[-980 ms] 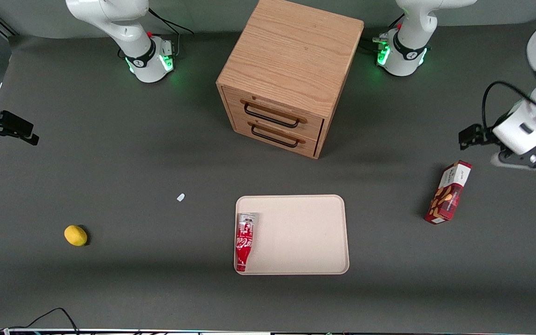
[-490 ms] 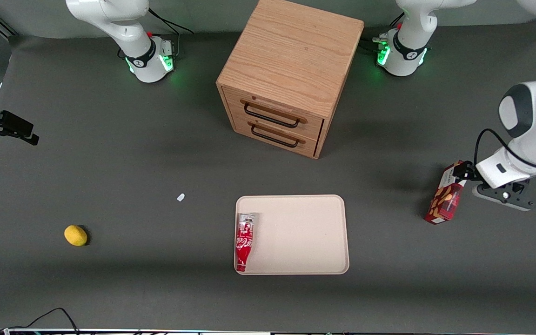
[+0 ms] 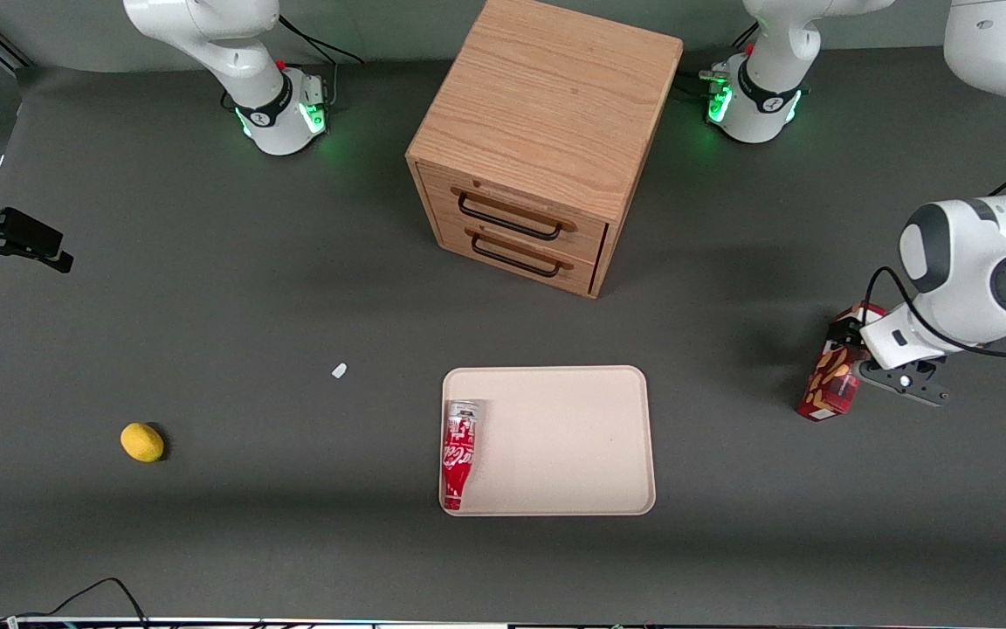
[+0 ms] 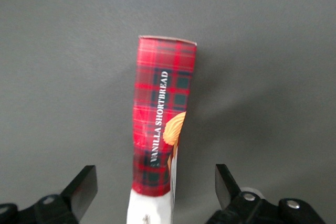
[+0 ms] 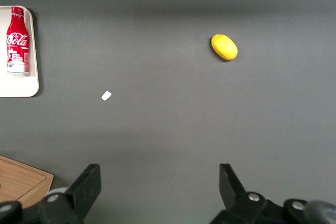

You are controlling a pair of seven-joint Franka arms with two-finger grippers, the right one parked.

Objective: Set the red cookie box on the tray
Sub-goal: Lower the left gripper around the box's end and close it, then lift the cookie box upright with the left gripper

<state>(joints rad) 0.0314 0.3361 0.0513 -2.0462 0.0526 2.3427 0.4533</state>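
The left arm's gripper (image 4: 152,192) hung over the red cookie box (image 4: 160,129), its two fingers (image 4: 81,187) spread wide, one on each side of the box with bare table between each finger and the cardboard. Only the dark fingertips showed in the wrist view; the rest of the gripper was cut off at the picture's edge, as was the box's white end.

In the front view the gripper (image 3: 852,367) and the arm's white wrist covered most of the upper half of the box (image 3: 828,389), so only the red lower part with the cookie picture and a bit of the far top end were visible. The box stood on the dark table (image 3: 206,306) toward the working arm's end, leaning slightly, well apart from the tray (image 3: 573,437). Whether the fingers touched the box could not be made out from that view.

The cream tray lay nearer the front camera than the wooden drawer cabinet (image 3: 538,148). A red Coca-Cola bottle (image 3: 459,454) lay in it along one short rim. Toward the parked arm's end lay a small white scrap (image 3: 340,370) and a lemon (image 3: 142,442).
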